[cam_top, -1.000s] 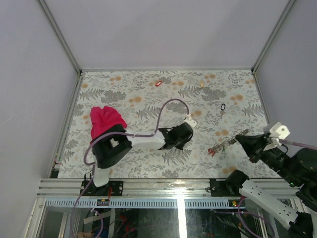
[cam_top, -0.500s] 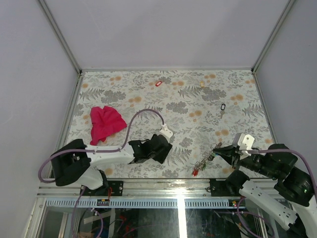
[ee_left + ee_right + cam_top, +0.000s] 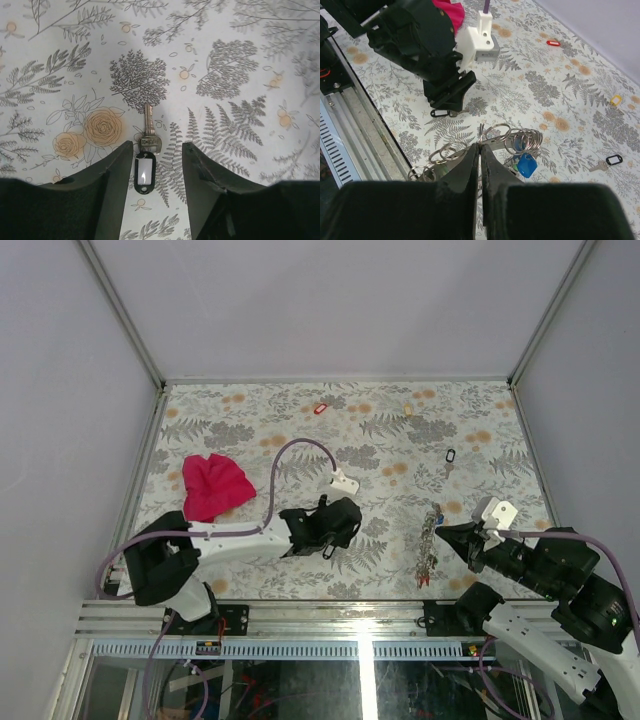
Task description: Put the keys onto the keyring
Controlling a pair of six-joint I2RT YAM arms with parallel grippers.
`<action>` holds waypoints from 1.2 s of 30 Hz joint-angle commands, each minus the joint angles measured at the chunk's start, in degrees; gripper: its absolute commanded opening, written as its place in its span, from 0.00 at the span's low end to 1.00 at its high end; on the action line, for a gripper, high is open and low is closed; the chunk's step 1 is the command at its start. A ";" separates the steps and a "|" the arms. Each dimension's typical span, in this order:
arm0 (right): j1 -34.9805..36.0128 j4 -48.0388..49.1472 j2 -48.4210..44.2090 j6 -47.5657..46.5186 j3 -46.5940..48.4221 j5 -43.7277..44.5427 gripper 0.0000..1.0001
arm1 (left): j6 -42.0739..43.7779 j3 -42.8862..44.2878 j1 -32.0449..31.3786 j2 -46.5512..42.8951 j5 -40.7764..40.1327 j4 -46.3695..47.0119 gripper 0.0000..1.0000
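A silver key with a black tag [image 3: 144, 167] lies flat on the flowered table between the fingers of my open left gripper [image 3: 158, 150], touching neither finger. From above, this key [image 3: 327, 551] shows just under the left gripper [image 3: 331, 538]. My right gripper [image 3: 479, 146] is shut on the keyring [image 3: 522, 140], a metal ring strung with several small split rings and a blue tag [image 3: 525, 164]. From above the keyring [image 3: 430, 540] hangs left of the right gripper [image 3: 446, 533]. Loose keys lie farther back: red tag [image 3: 320, 409], cream tag [image 3: 408, 410], another black tag [image 3: 449, 455].
A magenta cloth [image 3: 213, 486] lies at the left of the table. The metal rail [image 3: 300, 615] runs along the near edge, close under both grippers. Grey walls close in the far side and both flanks.
My left gripper has risen and opened wider over the black-tagged key. The right gripper has carried the keyring left and nearer to the front rail.
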 commanded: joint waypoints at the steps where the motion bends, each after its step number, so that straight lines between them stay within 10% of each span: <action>1: 0.28 5.49 1.00 1.57 1.67 1.44 0.00 | -8.34 4.54 -0.58 5.04 -7.13 -7.12 0.43; 20: 0.25 6.65 0.66 3.86 -0.39 0.55 0.00 | -39.66 -7.27 -1.10 -2.23 -6.42 -0.70 0.47; 36: 0.26 7.99 0.73 5.77 -1.39 -0.32 0.00 | -37.14 -8.17 1.43 1.94 -2.87 5.36 0.45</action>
